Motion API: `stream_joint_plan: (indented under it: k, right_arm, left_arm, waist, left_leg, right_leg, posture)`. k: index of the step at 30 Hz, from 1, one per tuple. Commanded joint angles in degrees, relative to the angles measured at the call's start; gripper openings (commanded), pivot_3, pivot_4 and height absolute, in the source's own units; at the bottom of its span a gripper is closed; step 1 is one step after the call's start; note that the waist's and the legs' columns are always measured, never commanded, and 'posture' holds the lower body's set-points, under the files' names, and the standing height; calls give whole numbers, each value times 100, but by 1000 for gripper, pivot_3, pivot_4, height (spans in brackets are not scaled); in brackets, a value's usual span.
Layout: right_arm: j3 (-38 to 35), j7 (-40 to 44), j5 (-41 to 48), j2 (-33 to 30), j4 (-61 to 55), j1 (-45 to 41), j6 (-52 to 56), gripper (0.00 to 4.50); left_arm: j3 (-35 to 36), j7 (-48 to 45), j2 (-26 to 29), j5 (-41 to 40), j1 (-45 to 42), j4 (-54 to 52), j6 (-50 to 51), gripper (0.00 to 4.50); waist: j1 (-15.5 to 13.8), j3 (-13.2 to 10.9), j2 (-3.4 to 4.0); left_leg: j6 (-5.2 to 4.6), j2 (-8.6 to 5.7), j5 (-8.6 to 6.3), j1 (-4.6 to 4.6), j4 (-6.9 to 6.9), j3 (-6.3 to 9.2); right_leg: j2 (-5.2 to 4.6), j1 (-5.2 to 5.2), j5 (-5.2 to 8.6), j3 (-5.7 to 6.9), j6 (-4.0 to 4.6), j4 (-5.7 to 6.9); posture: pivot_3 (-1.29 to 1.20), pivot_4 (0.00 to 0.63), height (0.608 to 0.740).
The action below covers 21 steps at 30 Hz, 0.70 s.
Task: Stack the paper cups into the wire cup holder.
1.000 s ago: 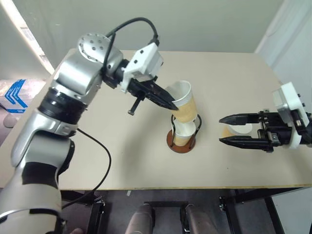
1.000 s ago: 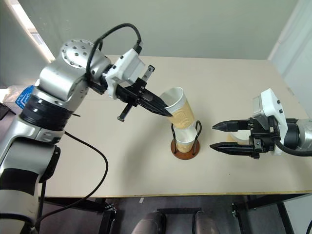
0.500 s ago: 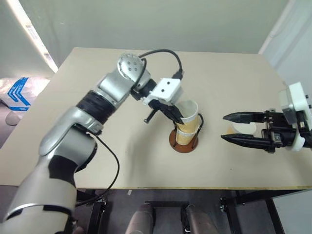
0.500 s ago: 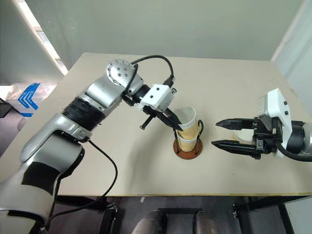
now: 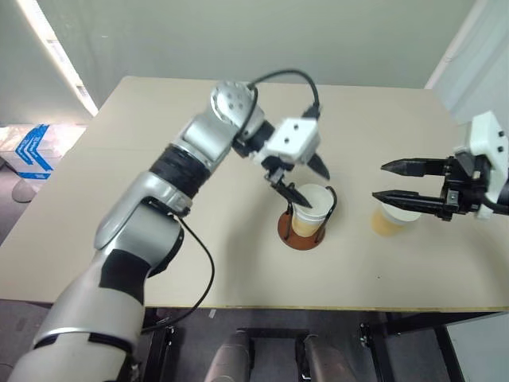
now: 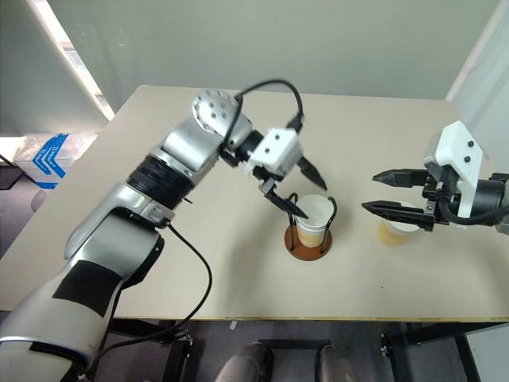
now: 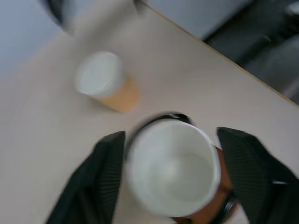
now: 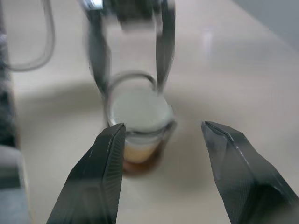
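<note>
The left end effector (image 5: 305,180) is spread wide over the cups (image 5: 311,208) nested in the holder (image 5: 301,233), letting go. The right end effector (image 5: 391,180), open, hovers over the last cup (image 5: 393,220) on the surface (image 5: 199,263); next, grasp it.

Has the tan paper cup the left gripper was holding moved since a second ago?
Yes. The tan paper cup went down into the wire cup holder, now nested upright.

Cups (image 5: 310,205) in holder (image 5: 302,231) (third (image 5: 392,218) rightward)
</note>
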<state>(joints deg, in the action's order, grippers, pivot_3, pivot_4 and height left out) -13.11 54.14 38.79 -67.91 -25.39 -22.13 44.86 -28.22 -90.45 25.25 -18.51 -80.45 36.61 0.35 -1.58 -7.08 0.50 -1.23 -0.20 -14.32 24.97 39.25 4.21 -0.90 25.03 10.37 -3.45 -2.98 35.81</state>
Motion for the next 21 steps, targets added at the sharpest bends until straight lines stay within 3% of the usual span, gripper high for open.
stream_joint_plan:
  k: [1, 6, 12, 21]
  right_arm:
    - [602, -111, -992, -192, 316, -172, -550, 2742]
    - [1420, 266, -1780, -230, 800, -420, -949, 2742]
    - [1836, 747, -2193, -218, 1139, -599, -1073, 2742]
    - [2395, 1087, -3131, -67, 2072, -785, -1703, 2742]
  left_arm:
    - [701, -135, 382, -202, 52, -225, 618, 4090]
    - [1265, 30, 1139, -344, 1123, -1303, 1406, 4090]
    - [1993, 536, 1932, -690, 2383, -2960, 2435, 4090]
    - [2747, 1296, 2463, -738, 3185, -3502, 3035, 4090]
  waist:
    - [11, 1, 4]
    - [69, 9, 27]
    - [23, 7, 24]
    - [19, 7, 24]
  left_leg:
    - [-1, 1, -1, -1, 0, 1]
    - [-3, 2, 2, -9, -2, -4]
    - [38, 1, 50, 1, 7, -4]
    - [-8, -1, 26, -8, 4, -3]
  right_leg:
    - [-1, 0, 0, 0, 0, 0]
    - [0, 3, 4, -2, -9, 5]
    - [1, 5, 4, -2, -11, 3]
    - [-5, 1, -7, 1, 16, 7]
  posture:
    - [0, 150, 740]
    - [0, 150, 740]
    - [0, 150, 740]
    - [0, 150, 740]
